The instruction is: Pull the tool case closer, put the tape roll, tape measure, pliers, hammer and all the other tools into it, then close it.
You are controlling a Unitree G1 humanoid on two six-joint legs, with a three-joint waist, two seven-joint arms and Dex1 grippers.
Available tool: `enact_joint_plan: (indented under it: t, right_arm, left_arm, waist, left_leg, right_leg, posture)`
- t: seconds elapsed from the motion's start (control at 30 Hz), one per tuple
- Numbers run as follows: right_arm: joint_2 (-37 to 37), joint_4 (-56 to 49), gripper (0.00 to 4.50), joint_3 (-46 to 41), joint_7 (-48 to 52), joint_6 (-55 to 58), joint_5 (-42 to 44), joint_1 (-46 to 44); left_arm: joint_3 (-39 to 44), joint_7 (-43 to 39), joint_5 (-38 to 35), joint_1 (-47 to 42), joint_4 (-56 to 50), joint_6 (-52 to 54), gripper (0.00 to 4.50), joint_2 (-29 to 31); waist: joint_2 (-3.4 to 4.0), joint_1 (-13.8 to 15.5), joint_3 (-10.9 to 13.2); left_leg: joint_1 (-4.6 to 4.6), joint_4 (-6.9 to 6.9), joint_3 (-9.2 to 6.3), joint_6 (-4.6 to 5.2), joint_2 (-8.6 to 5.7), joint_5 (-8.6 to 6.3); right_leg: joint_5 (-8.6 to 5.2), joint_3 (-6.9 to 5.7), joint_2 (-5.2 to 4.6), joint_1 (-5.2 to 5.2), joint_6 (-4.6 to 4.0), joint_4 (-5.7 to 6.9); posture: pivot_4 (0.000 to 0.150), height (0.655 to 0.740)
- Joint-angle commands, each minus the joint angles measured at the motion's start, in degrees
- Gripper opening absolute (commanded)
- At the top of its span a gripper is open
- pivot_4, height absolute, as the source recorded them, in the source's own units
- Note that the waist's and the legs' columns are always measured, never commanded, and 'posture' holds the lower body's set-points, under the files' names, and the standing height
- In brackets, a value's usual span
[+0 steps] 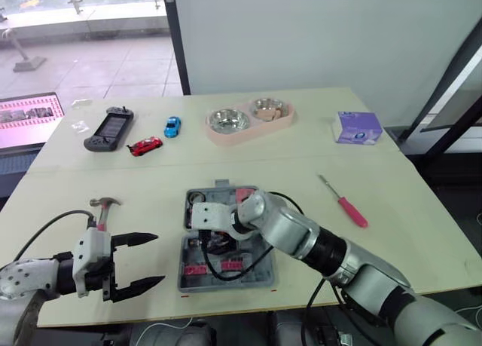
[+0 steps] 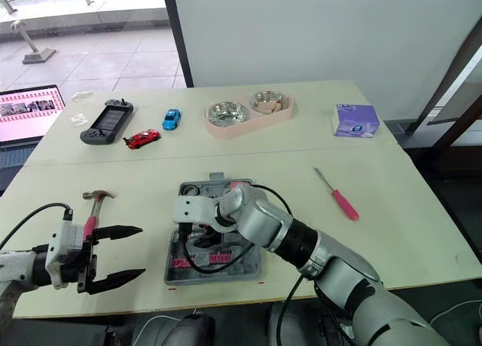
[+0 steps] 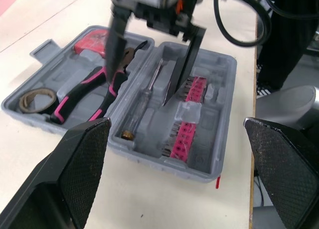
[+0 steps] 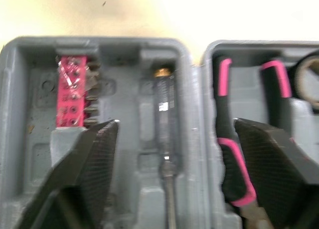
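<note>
We hold our right gripper (image 3: 140, 87), fingers apart and empty, just above the open tool case (image 1: 262, 277) lying near before us, while our left gripper (image 1: 157, 258), also spread wide, hovers beside the hammer (image 1: 102, 210), probably to take it next.

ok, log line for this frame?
case open, pliers inside | right tool open over case | left tool open, empty | hammer, screwdriver on table
</note>
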Motion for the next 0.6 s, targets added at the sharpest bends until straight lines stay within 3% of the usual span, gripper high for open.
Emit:
enact_joint_plan:
  t: [0.03,0.13,0.23,0.4,0.43,0.6]
  right_arm:
    - [-0.4,-4.2,3.65,-2.9,0.8,0.7,0.9,-0.3]
    - [-0.4,-5.4,3.65,-4.1,0.9,1.2,1.7,0.8]
    - [-0.4,-5.9,2.86,-5.4,0.2,-0.1,2.3,2.9]
    - [-0.7,-4.5,0.38,-6.0,-0.2,-4.8,2.4,6.1]
    - [-0.7,-4.2,0.08,-6.0,-0.2,-5.4,2.3,6.3]
    - [-0.2,-1.8,0.08,-6.0,-1.4,-7.4,1.7,7.7]
  left_arm:
    - [1.2,0.1,-0.9,0.5,-1.7,0.4,4.5,0.5]
    - [1.2,0.2,-1.0,0.7,-1.9,0.6,4.5,0.5]
    - [1.3,0.3,-0.9,0.7,-1.9,1.0,4.5,0.5]
    - [1.4,0.5,-0.8,0.7,-1.8,1.1,4.5,0.5]
    - [1.3,0.5,-0.7,0.6,-1.8,1.1,4.5,0.6]
    - [1.4,0.3,-0.7,0.6,-1.5,1.0,4.5,0.6]
  waist:
    - [0.0,0.0,0.0]
    - [0.0,-0.1,0.0]
    - [0.0,-0.1,0.0]
    - [0.0,-0.1,0.0]
    - [0.0,-0.1,0.0]
    - [-0.01,-0.1,0.0]
  left_leg:
    - [0.0,0.0,0.0,0.0,0.0,0.0]
    - [0.01,-0.01,0.0,0.0,0.0,0.0]
    - [0.02,-0.01,0.0,0.0,0.0,0.0]
    - [0.01,-0.01,0.0,0.0,0.0,0.0]
    - [0.02,-0.01,0.0,0.0,0.0,0.0]
    - [0.01,-0.01,0.0,0.0,0.0,0.0]
  right_leg:
    - [0.0,0.0,0.0,0.0,0.0,0.0]
    - [0.0,0.0,0.0,-0.01,0.0,0.01]
    - [0.0,0.0,0.0,-0.01,0.0,0.01]
    - [0.0,0.0,0.0,0.0,0.0,0.0]
    - [0.0,0.0,0.0,0.0,0.0,0.01]
    - [0.0,0.0,0.0,0.0,0.0,0.01]
  posture:
    - [0.15,0.736]
    - [0.15,0.736]
    - [0.15,0.736]
    - [0.15,0.736]
    - [0.15,0.736]
    - [0.15,0.736]
